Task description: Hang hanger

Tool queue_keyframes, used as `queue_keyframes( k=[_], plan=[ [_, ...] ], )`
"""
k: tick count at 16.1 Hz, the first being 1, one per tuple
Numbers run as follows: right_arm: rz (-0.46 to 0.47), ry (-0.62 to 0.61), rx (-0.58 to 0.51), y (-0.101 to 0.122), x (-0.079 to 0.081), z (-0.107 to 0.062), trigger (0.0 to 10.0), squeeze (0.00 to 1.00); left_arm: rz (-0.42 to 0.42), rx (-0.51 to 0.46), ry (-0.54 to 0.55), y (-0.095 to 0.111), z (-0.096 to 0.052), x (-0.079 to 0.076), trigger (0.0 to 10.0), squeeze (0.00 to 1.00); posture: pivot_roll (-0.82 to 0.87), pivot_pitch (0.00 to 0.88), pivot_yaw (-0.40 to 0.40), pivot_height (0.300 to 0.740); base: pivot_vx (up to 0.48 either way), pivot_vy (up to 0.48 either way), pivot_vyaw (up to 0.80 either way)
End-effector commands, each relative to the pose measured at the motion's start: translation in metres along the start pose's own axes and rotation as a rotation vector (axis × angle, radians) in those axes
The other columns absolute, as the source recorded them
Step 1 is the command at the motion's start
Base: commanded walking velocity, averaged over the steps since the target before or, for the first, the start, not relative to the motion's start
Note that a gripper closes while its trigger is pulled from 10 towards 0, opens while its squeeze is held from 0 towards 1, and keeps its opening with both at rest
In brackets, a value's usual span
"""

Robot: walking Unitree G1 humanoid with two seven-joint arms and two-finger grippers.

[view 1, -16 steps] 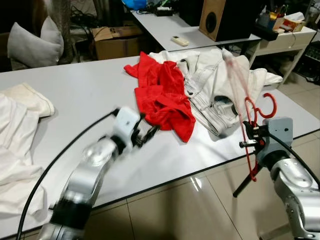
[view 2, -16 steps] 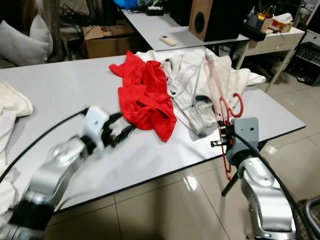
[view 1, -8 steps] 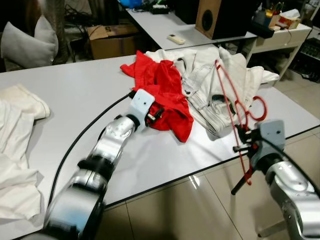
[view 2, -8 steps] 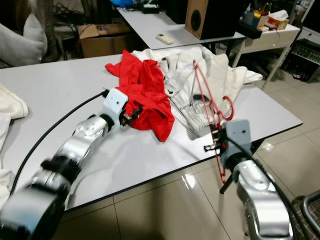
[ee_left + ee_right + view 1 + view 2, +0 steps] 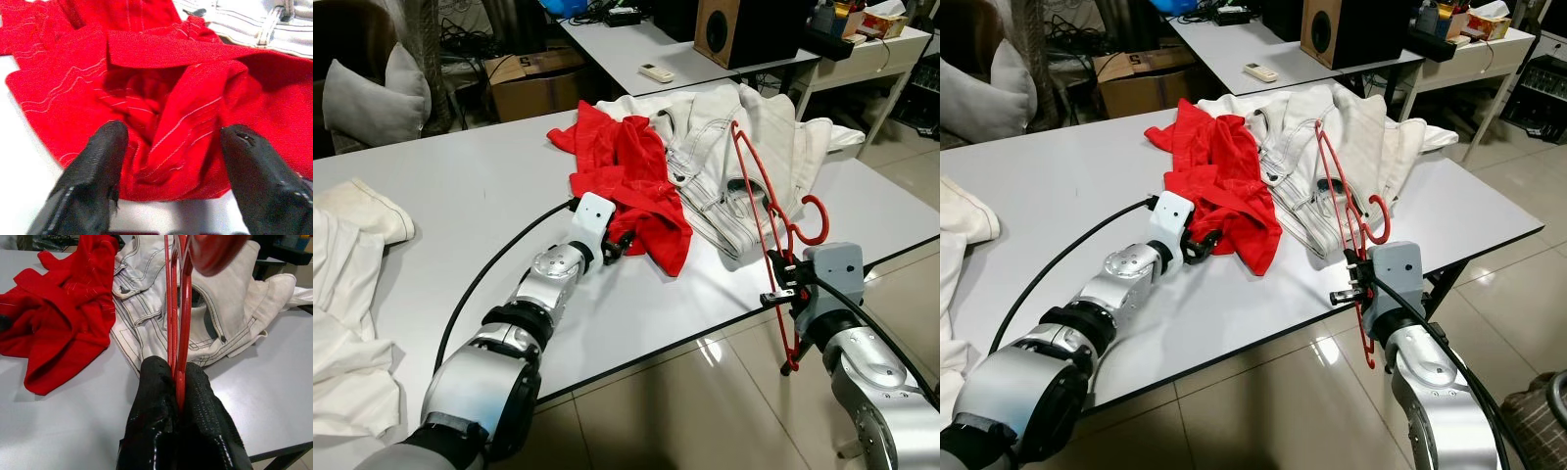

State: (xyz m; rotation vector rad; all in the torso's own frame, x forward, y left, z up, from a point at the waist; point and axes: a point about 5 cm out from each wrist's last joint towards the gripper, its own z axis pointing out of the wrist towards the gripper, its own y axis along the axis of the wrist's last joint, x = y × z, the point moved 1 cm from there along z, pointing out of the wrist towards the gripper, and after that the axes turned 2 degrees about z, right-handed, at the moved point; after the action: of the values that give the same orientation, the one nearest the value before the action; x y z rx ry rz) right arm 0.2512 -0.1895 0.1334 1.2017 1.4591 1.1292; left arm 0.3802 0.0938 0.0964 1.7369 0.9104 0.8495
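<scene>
- the right pincer is clamped on the red hanger at the near right edge of the white surface; in the right wrist view both black fingers press together on the hanger's thin red bars.
- the hanger stands nearly upright in that grip, its long frame rising over the white jeans and its hook curling out to the right, just above the pincer; a lower part hangs below the surface's edge.
- the left pincer reaches across the surface to the red garment, well apart from the hanger.
- in the left wrist view its fingers are spread wide, one on each side of a fold of the red cloth, touching it at its near edge.
- the red garment lies just beside the white jeans, partly overlapping them.
- more white cloth lies at the far left of the surface.
</scene>
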Motion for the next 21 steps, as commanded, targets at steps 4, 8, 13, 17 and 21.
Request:
queue_keyframes(
  k=[4, 8, 13, 17, 21],
  plan=[
    [0.001, -0.01, -0.006, 0.001, 0.005, -0.003, 10.0, 0.0, 0.049, 0.039, -0.011, -0.004, -0.001, 0.001, 0.0, 0.0, -0.32, 0.0, 0.099, 0.74, 0.0, 0.0, 0.0],
    [-0.007, -0.007, -0.007, 0.0, 0.008, -0.003, 10.0, 0.0, 0.027, 0.03, -0.004, -0.004, -0.001, 0.004, 0.0, 0.0, -0.32, 0.0, 0.101, 0.74, 0.0, 0.0, 0.0],
    [-0.019, 0.001, -0.01, 0.001, 0.01, -0.002, 10.0, 0.0, 0.015, 0.025, 0.009, -0.003, -0.002, 0.008, 0.0, 0.0, -0.32, 0.0, 0.106, 0.74, 0.0, 0.0, 0.0],
    [-0.025, 0.008, -0.014, 0.002, 0.013, 0.0, 10.0, 0.0, 0.011, 0.022, 0.018, -0.004, -0.005, 0.015, 0.0, 0.0, -0.31, 0.0, 0.103, 0.74, 0.0, 0.0, 0.0],
    [-0.023, 0.02, -0.024, 0.003, 0.015, 0.006, 10.0, 0.0, -0.036, -0.006, 0.079, -0.005, -0.016, 0.043, 0.0, 0.0, -0.29, 0.0, 0.096, 0.74, 0.0, 0.0, 0.0]
  ],
)
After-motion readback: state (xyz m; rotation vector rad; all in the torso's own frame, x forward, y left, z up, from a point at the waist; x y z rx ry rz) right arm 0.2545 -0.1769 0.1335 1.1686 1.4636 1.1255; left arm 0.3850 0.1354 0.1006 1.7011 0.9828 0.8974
